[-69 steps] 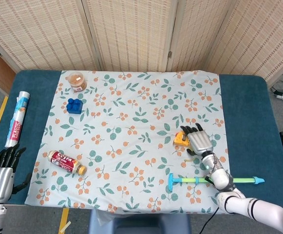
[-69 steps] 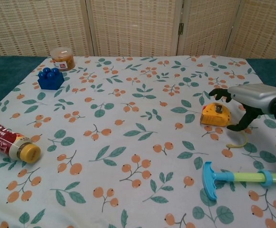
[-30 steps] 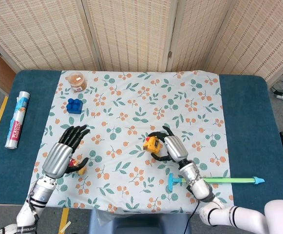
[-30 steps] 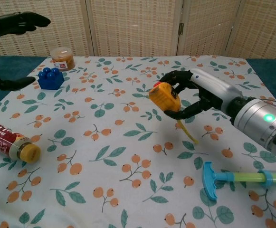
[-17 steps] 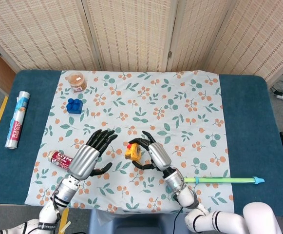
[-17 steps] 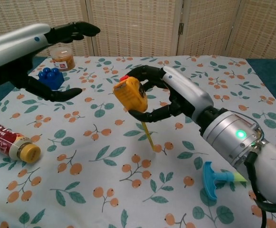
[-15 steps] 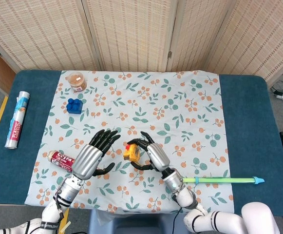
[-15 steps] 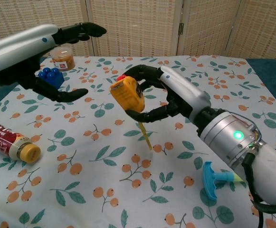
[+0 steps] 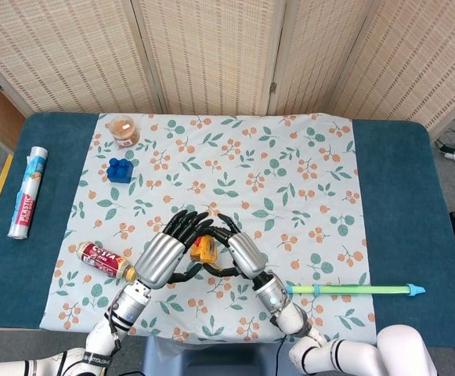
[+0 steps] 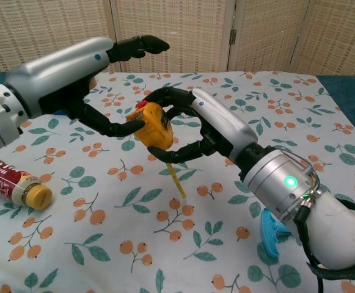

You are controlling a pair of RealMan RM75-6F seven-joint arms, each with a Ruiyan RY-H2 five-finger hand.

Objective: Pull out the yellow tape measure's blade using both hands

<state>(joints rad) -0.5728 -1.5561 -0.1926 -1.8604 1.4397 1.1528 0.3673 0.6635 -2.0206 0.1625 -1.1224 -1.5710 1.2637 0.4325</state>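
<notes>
Yellow tape measure (image 10: 152, 126) sits clamped in the right hand (image 10: 189, 125), held up off the cloth — left hand (image 10: 101, 79), fingers spread and holding nothing, closes in beside it for the blade.

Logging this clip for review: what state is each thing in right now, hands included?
Tape measure: held off the table, a short yellow strip hanging below it.
Right hand: grips the tape measure.
Left hand: fingers spread, thumb touching the tape measure; no grip shown.
Bottle: lying on its side, capped.
Jar: upright, lidded.
Blue block: resting on the cloth.
Roll: lying off the cloth.
</notes>
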